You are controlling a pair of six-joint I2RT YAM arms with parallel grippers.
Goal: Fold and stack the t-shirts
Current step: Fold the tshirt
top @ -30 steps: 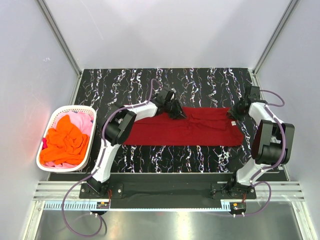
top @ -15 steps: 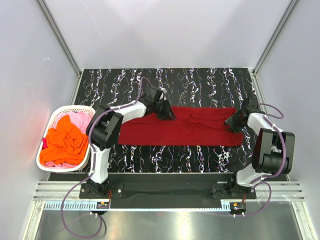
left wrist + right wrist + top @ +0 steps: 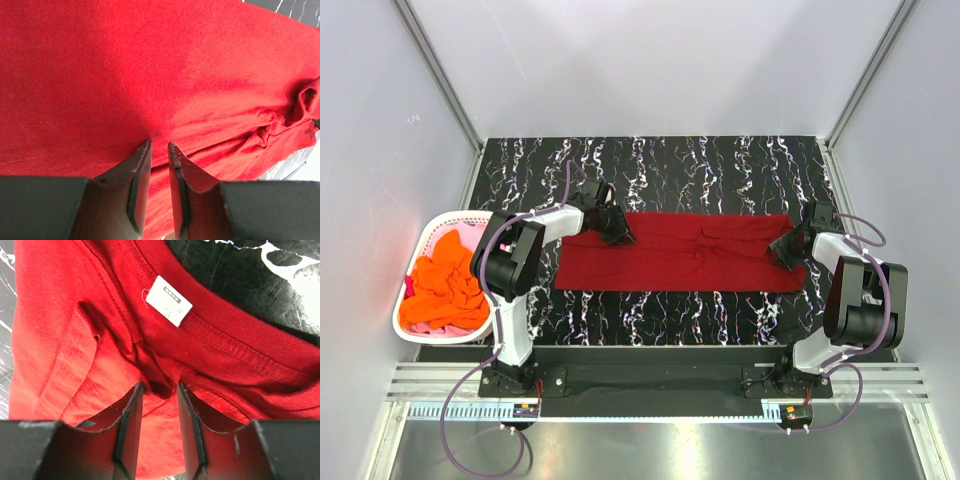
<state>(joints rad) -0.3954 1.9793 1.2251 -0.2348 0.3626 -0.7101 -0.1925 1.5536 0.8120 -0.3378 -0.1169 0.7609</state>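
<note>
Dark red t-shirt (image 3: 685, 262) flat on table (image 3: 720, 165)

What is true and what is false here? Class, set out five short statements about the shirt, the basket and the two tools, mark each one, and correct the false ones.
1. The dark red t-shirt lies stretched out on the black marbled table. True.
2. The white basket stands at the table's right end. False: it stands at the left end, beside the left arm.
3. The basket holds orange cloth and pink cloth. True.
4. The left tool is over the basket. False: its tips are down at the red shirt, near its left end.
5. The right tool is at the shirt's collar end, close to the white label. True.
</note>
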